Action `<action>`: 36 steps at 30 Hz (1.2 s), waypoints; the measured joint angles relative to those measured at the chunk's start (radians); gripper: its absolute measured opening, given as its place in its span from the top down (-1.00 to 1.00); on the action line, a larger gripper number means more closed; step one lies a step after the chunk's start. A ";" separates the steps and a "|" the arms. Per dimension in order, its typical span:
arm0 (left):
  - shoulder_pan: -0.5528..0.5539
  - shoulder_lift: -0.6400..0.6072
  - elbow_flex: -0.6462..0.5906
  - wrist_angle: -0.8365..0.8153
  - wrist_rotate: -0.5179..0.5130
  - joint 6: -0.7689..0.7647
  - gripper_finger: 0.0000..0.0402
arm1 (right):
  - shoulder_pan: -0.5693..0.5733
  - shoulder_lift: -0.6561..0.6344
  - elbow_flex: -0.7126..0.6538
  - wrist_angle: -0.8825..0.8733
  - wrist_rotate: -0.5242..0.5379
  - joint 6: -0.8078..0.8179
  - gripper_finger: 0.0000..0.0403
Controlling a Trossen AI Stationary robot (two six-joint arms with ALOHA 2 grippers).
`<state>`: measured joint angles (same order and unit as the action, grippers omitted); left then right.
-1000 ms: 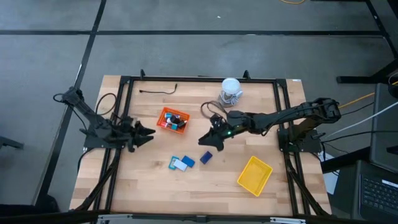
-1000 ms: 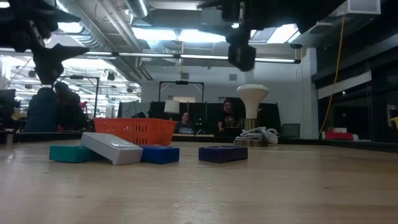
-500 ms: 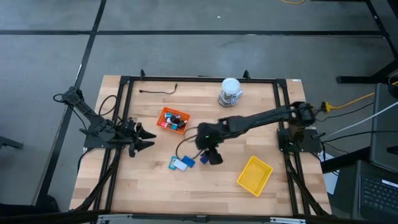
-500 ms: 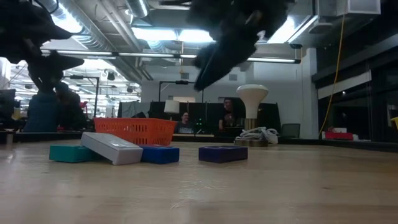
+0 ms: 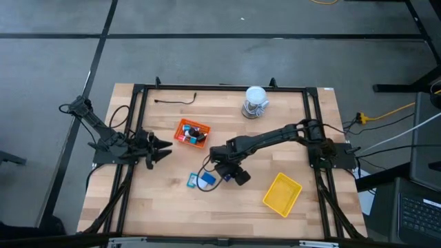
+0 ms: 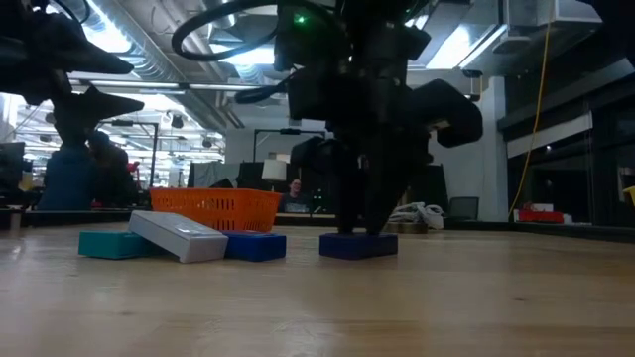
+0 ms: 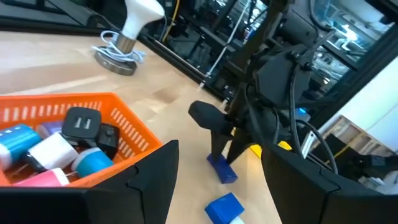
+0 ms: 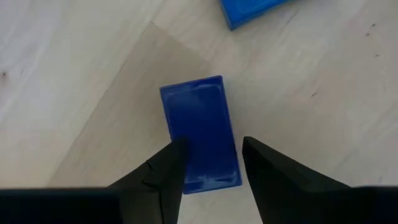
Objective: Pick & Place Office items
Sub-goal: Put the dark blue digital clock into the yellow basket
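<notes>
1. Where the right gripper (image 8: 208, 165) comes down near table centre, its two fingers stand parted on either side of the navy block (image 8: 200, 132); whether they touch it cannot be told, and the block lies flat on the wood.
2. Just beside that block, at 9 o'clock in the high view, lies a cluster: blue block (image 6: 255, 245), white block (image 6: 179, 236) leaning on the teal block (image 6: 114, 244) at the far side.
3. At 10 o'clock from the navy block stands the orange tray (image 5: 180, 126), well apart, holding a black piece (image 7: 83, 122), light blue pieces (image 7: 94, 163) and a white piece (image 7: 51, 151).
4. Yellow tray (image 5: 282, 193) sits at 4 o'clock, near the table's right front; bare wood lies between it and the block.
5. White-and-grey lamp (image 5: 255, 101) stands at 1 o'clock by the back rail.
6. Left gripper (image 5: 164, 146) hovers at 9 o'clock beside the orange tray, fingers spread, holding nothing.
7. Black frame rails (image 5: 220, 87) bound the table edges.
</notes>
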<state>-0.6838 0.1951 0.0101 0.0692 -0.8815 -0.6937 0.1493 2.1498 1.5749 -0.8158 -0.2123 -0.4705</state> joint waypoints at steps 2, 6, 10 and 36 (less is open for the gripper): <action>0.000 0.000 0.000 -0.002 -0.020 0.000 -0.11 | 0.000 0.000 0.000 0.006 0.001 0.008 0.11; 0.000 0.000 0.000 -0.010 -0.041 0.000 -0.11 | 0.000 0.000 -0.001 0.011 0.003 0.017 -0.04; 0.000 0.000 0.000 -0.018 -0.042 0.000 -0.11 | 0.001 -0.003 -0.002 0.006 0.002 0.017 -0.17; 0.000 0.000 0.000 -0.034 -0.099 0.024 -0.11 | 0.078 -0.036 -0.064 0.126 -0.037 0.099 -0.13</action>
<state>-0.6838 0.1951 0.0105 0.0349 -0.9802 -0.6701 0.2276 2.1134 1.5108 -0.6899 -0.2495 -0.3719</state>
